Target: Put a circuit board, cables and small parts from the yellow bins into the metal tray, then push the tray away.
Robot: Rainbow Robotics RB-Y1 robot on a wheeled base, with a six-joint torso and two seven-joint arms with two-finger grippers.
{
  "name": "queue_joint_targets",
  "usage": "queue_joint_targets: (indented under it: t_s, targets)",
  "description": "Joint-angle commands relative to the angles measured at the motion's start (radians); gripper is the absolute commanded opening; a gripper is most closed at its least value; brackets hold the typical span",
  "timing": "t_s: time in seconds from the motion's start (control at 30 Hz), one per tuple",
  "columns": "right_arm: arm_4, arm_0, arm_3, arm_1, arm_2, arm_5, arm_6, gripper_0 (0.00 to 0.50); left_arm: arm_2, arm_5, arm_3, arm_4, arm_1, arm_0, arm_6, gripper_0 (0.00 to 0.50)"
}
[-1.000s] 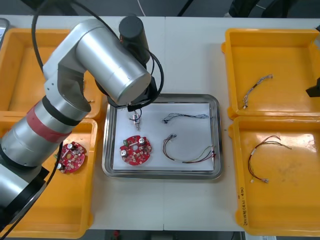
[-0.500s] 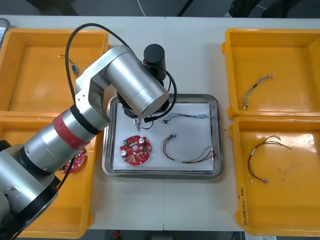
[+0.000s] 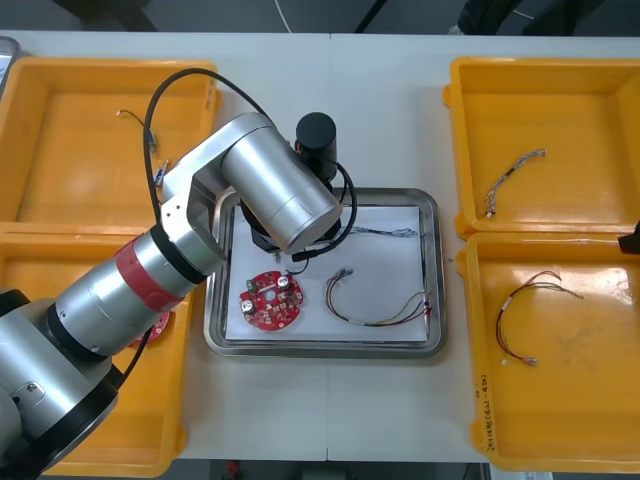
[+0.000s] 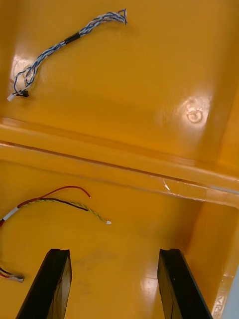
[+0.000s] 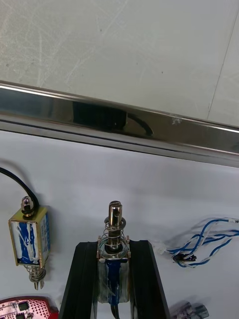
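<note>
Over the white-lined metal tray [image 3: 430, 270], my left arm [image 3: 285, 195] hides its own gripper in the front view. In the left wrist view, the left gripper [image 5: 113, 246] is shut on a small metal part [image 5: 115, 214] with a spring and blue winding, held just above the tray's white floor. A second small metal part [image 5: 29, 239] lies beside it. The tray also holds a red circuit board [image 3: 270, 300], a blue and white cable [image 3: 385, 232] and a red and yellow cable [image 3: 375, 305]. My right gripper [image 4: 114, 284] stands open over the near right bin [image 3: 590, 400].
The tray's shiny far rim [image 5: 119, 124] runs just beyond the held part. The far right bin [image 3: 580, 100] holds a blue and white cable [image 3: 515, 175]. A red and yellow cable [image 3: 525, 310] lies in the near right bin. Another circuit board [image 3: 150, 325] sits in the near left bin.
The left arm has come lower over the tray's left half with the small part. The right gripper's dark edge sits lower at the right border.
</note>
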Motion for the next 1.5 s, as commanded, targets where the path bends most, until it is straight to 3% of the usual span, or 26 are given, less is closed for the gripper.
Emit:
queue_joint_targets:
  t_s: [0.03, 0.1, 0.2, 0.4, 0.57, 0.77, 0.97, 1.2, 1.5]
  targets:
    - [0.003, 0.046, -0.031, 0.026, -0.013, 0.003, -0.045, 0.500, -0.019, -0.010, -0.012, -0.004, -0.029, 0.007, -0.041, 0.214]
    - [0.006, 0.058, -0.031, 0.027, -0.012, 0.003, -0.053, 0.500, -0.017, -0.009, -0.012, -0.008, -0.028, 0.007, -0.040, 0.310]
    - [0.008, 0.077, -0.030, 0.027, -0.004, 0.003, -0.065, 0.500, -0.015, 0.005, -0.018, -0.019, -0.025, 0.007, -0.043, 0.375]
    - [-0.002, 0.098, -0.030, 0.027, 0.010, 0.003, -0.152, 0.500, 0.026, 0.076, -0.095, -0.008, -0.008, 0.007, -0.044, 0.432]
    - [-0.005, 0.098, -0.030, 0.027, 0.028, 0.003, -0.227, 0.500, 0.080, 0.175, -0.201, 0.033, 0.021, 0.007, -0.052, 0.442]
    - [-0.009, 0.097, 0.001, 0.026, 0.051, 0.003, -0.280, 0.500, 0.212, 0.353, -0.394, 0.159, 0.110, 0.007, -0.055, 0.442]
    - [-0.012, 0.086, 0.022, 0.024, 0.059, 0.003, -0.287, 0.500, 0.353, 0.353, -0.516, 0.283, 0.209, 0.011, -0.061, 0.443]
    - [-0.018, 0.075, 0.042, 0.014, 0.067, 0.003, -0.290, 0.500, 0.480, 0.353, -0.575, 0.420, 0.342, 0.031, -0.075, 0.444]
    - [-0.025, 0.072, 0.042, -0.008, 0.074, 0.003, -0.298, 0.500, 0.610, 0.353, -0.641, 0.570, 0.515, 0.153, -0.096, 0.442]
